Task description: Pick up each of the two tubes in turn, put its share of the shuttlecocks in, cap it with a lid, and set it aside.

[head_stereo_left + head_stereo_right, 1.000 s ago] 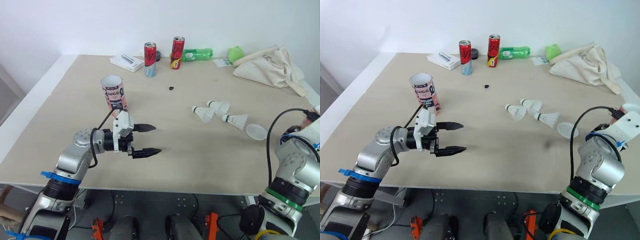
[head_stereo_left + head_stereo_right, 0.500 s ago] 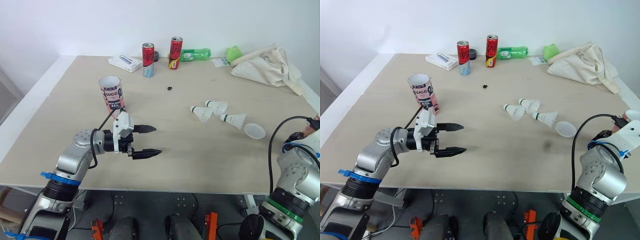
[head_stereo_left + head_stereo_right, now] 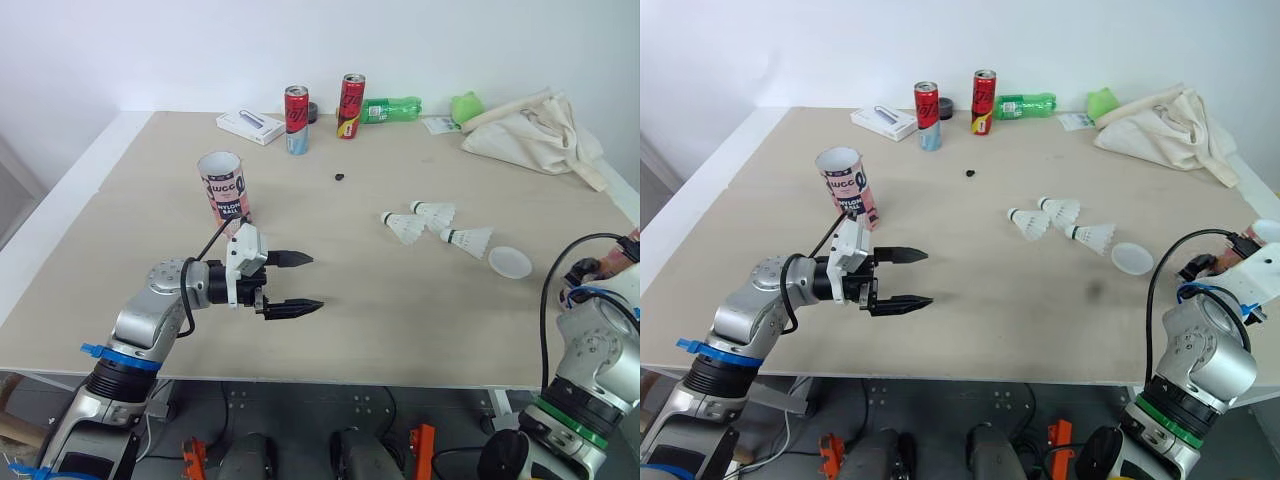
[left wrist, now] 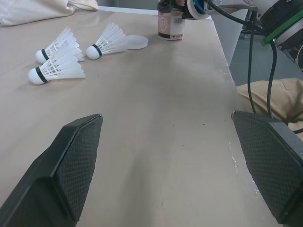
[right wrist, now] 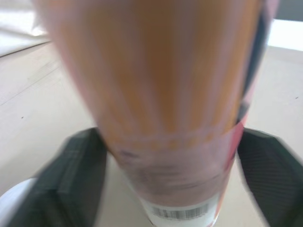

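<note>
Tubes are two here, and they stand well apart. The left tube (image 3: 225,187) is upright on the left half of the table (image 3: 400,320), pink and white with dark letters, its mouth up. It is just behind the left gripper (image 3: 315,280) and apart from it. The right tube (image 4: 170,24) stands upright near the table's right edge, and the right gripper (image 5: 170,137) is at it. In the right wrist view this tube is very close before the camera and has a barcode near its lower end. If that gripper already presses on the tube or is only placed around it, I cannot tell.

Three shuttlecocks (image 3: 437,213) lie on their sides in a loose group between the two tubes. They are white with a green band at the cork, and the corks point to the robot's left. A round, half-clear lid (image 3: 510,262) lies flat just beside the nearest one, on the side of the right edge.

The left gripper hangs low over the table with its two black fingers (image 3: 293,257) spread wide, pointing toward the shuttlecocks but well apart from them.

Along the far edge stand two red cans (image 3: 298,119), with a white box (image 3: 251,127), a green bottle (image 3: 392,108) on its side and a cloth bag (image 3: 535,135).
</note>
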